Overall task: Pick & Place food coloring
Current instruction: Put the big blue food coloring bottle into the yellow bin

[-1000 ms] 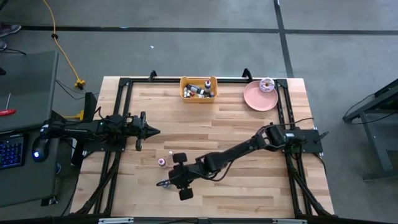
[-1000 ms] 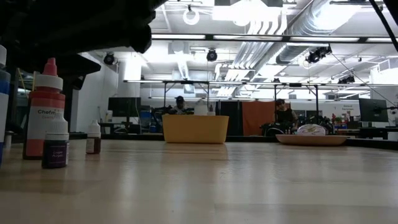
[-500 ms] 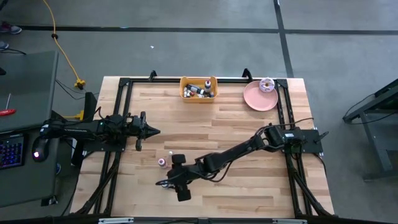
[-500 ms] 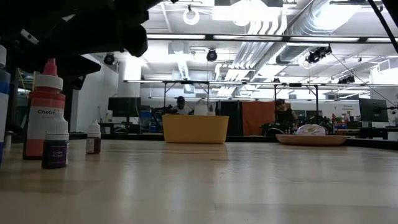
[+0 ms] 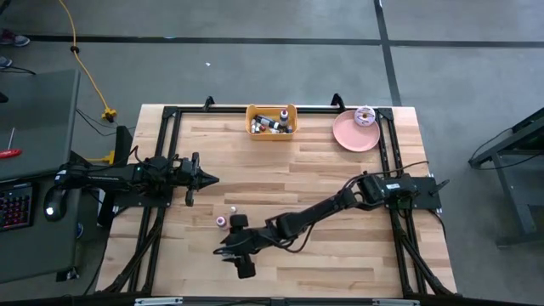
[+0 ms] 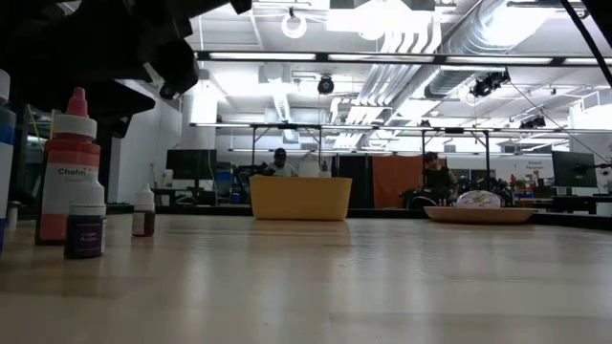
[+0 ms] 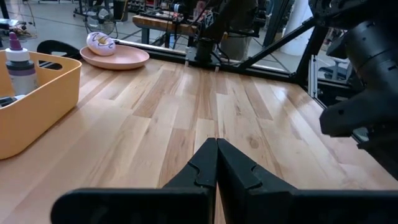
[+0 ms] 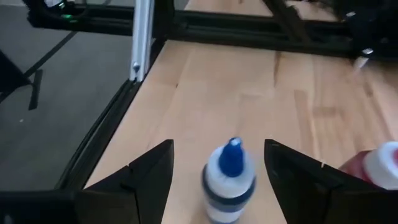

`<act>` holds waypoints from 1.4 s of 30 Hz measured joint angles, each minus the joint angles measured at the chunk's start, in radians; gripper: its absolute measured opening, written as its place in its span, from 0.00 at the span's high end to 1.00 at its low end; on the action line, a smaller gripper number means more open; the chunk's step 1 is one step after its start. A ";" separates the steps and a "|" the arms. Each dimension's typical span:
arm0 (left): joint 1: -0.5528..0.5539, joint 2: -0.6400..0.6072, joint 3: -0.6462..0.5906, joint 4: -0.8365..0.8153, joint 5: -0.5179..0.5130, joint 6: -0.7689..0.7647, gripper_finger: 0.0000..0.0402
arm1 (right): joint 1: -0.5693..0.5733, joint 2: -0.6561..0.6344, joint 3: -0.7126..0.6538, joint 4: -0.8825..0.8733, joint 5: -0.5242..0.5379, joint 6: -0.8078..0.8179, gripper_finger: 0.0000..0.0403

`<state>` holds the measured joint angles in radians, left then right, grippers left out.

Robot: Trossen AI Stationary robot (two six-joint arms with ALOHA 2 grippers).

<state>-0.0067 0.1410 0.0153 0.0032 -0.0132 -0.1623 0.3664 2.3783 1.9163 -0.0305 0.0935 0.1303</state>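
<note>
Pale butcher-block wooden table (image 5: 340, 166), ringed by a black metal frame (image 5: 166, 161). At the far edge, a yellow plastic bin (image 5: 271, 129); to its right, well apart, a round pink plate (image 5: 350, 136) carrying a white-iced donut (image 5: 365, 115) at its rim. Grey concrete floor (image 5: 255, 68) all round, crossed by dark tape lines. Yellow cable (image 5: 81, 59) trailing over the floor to a yellow plug near the table's far left corner. Off the left side, a grey desk (image 5: 38, 119) with a red-lit keyboard (image 5: 13, 204) and a mouse (image 5: 53, 206). Across the room beyond the table, two seated people (image 6: 279, 161) at workbenches, bright ceiling lights and silver ducting (image 6: 430, 38) overhead.
</note>
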 joint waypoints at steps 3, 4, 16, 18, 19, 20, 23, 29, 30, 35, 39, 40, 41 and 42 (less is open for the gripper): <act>0.000 0.000 0.000 0.000 0.000 0.000 1.00 | -0.001 0.000 0.000 -0.003 0.006 0.000 0.41; 0.000 0.000 0.000 0.000 0.000 0.000 1.00 | -0.002 0.004 0.000 -0.001 0.007 0.000 0.41; 0.000 0.000 0.000 0.000 -0.001 0.000 1.00 | -0.009 0.016 0.000 0.005 0.005 0.010 0.41; 0.000 0.000 0.000 0.000 -0.001 0.000 1.00 | -0.013 0.016 0.000 0.005 0.007 0.010 0.41; 0.000 0.000 0.000 0.000 -0.001 0.000 1.00 | -0.014 0.016 0.000 0.005 0.006 0.011 0.41; 0.000 0.000 0.000 0.000 -0.001 0.000 1.00 | -0.014 0.016 0.000 0.004 0.002 0.011 0.41; 0.000 0.000 0.000 0.000 -0.001 0.000 1.00 | -0.013 0.016 0.000 0.001 -0.006 0.011 0.41; 0.000 0.000 0.000 0.000 -0.001 0.000 1.00 | -0.013 0.016 0.000 -0.002 -0.025 0.011 0.42; 0.000 0.000 0.000 0.000 -0.001 0.000 1.00 | -0.013 0.016 0.000 -0.003 -0.030 0.011 0.42; 0.000 0.000 0.000 0.000 -0.002 0.000 1.00 | -0.019 0.016 0.000 -0.010 -0.044 0.011 0.42; 0.000 0.000 0.000 0.000 -0.002 0.000 1.00 | -0.025 0.016 0.000 -0.018 -0.048 0.019 0.42; 0.000 0.000 0.000 0.000 -0.002 0.000 1.00 | -0.026 0.016 0.000 -0.018 -0.047 0.019 0.42; 0.000 0.000 0.000 0.000 -0.002 0.000 1.00 | -0.027 0.016 0.000 -0.018 -0.045 0.019 0.42; 0.000 0.000 0.000 0.000 -0.002 0.000 1.00 | -0.028 0.016 0.000 -0.018 -0.043 0.019 0.42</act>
<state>-0.0070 0.1406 0.0154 0.0032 -0.0151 -0.1627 0.3382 2.3943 1.9160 -0.0486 0.0508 0.1497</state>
